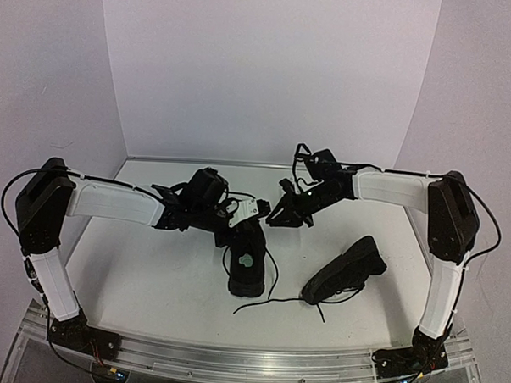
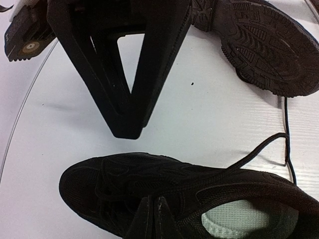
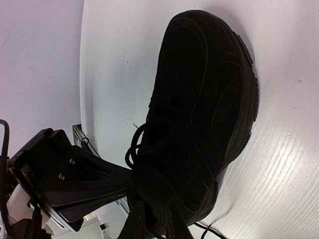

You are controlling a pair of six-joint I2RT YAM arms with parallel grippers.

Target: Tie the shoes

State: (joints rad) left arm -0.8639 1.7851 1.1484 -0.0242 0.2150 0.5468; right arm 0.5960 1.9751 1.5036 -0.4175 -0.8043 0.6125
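Note:
One black shoe [image 1: 245,267] stands upright at mid-table, its pale insole label [image 2: 244,219] showing; it fills the right wrist view [image 3: 199,99]. The other shoe [image 1: 347,268] lies on its side to the right, sole [image 2: 269,45] facing the left wrist camera. My left gripper [image 1: 237,229] is shut, its tips [image 2: 152,209] down on the upright shoe's lacing; I cannot see whether a lace is pinched. My right gripper [image 1: 275,218] is shut and hovers just beside the shoe, holding nothing I can see. Loose lace loops [image 3: 134,144] bunch at the tongue.
Long loose laces [image 1: 272,302] trail over the white tabletop [image 1: 150,272] between the two shoes and toward the front. One lace [image 2: 259,149] runs from the upright shoe toward the tipped one. White walls close in at the back and sides; a metal rail [image 1: 256,361] lines the near edge.

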